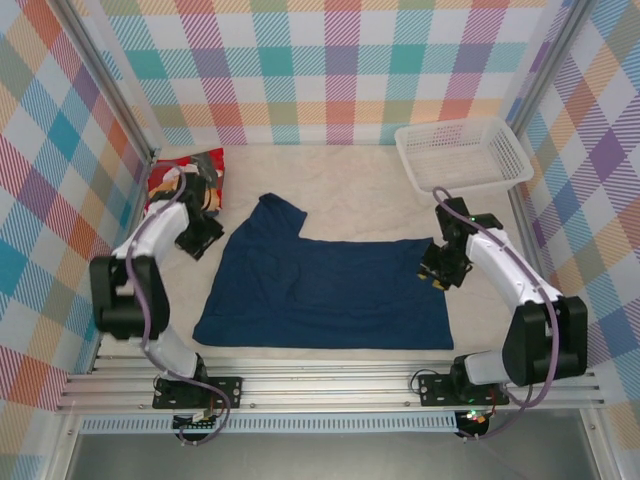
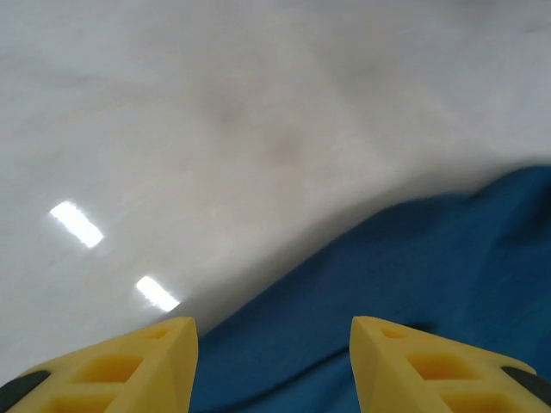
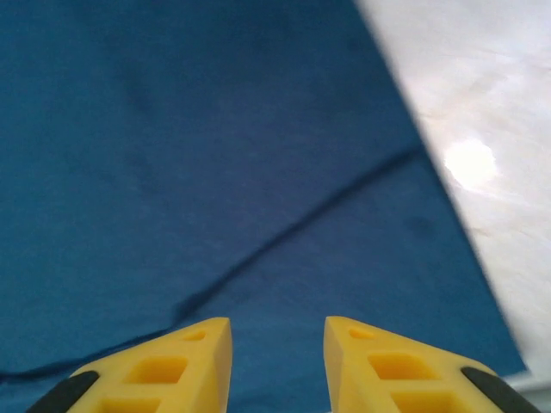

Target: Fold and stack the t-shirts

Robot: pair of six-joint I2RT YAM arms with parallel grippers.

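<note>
This is a small robot lab booth. A left robot arm and a right robot arm are bolted to metal rails at the edge of a pale counter. Bright checked walls stand all around.

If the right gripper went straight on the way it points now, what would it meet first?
Most likely the navy shirt: in the wrist view the right gripper points with open fingers onto its cloth, just short of a dark crease. How far off it is can't be judged.
</note>
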